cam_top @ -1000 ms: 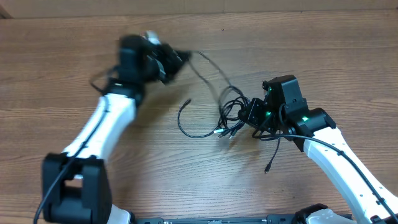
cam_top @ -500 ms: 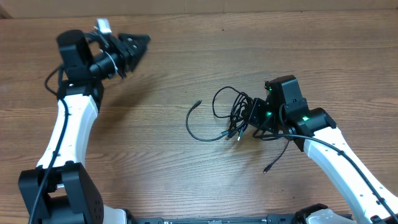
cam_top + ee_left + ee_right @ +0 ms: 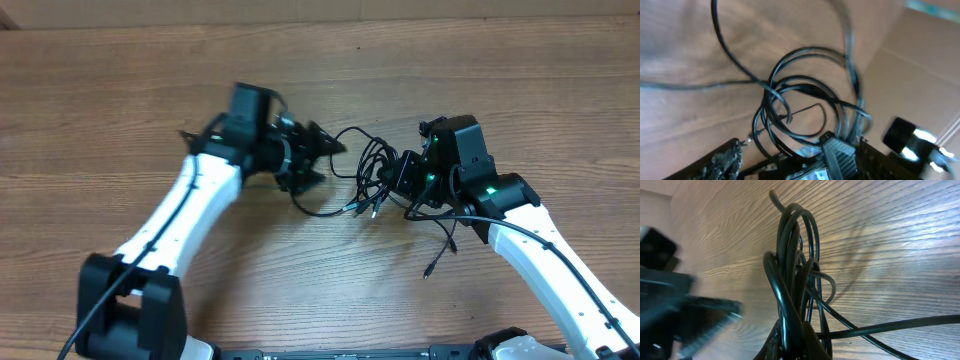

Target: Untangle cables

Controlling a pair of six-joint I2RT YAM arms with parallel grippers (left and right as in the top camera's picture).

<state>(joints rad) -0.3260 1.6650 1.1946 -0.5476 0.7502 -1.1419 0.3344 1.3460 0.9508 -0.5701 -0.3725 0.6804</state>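
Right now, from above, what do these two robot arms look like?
The left arm and right arm are white tubes with black joints; left gripper and right gripper are black, two-fingered. Thick black wires run along both. Green lights dot the right wrist.

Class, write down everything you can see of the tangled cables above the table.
The cables are thin, black, glossy-looking cords bunched in overlapping loops above the wooden table. The right pincer is shut on the bundle. One strand curves out toward the open left pincer; another trails to a small plug end.
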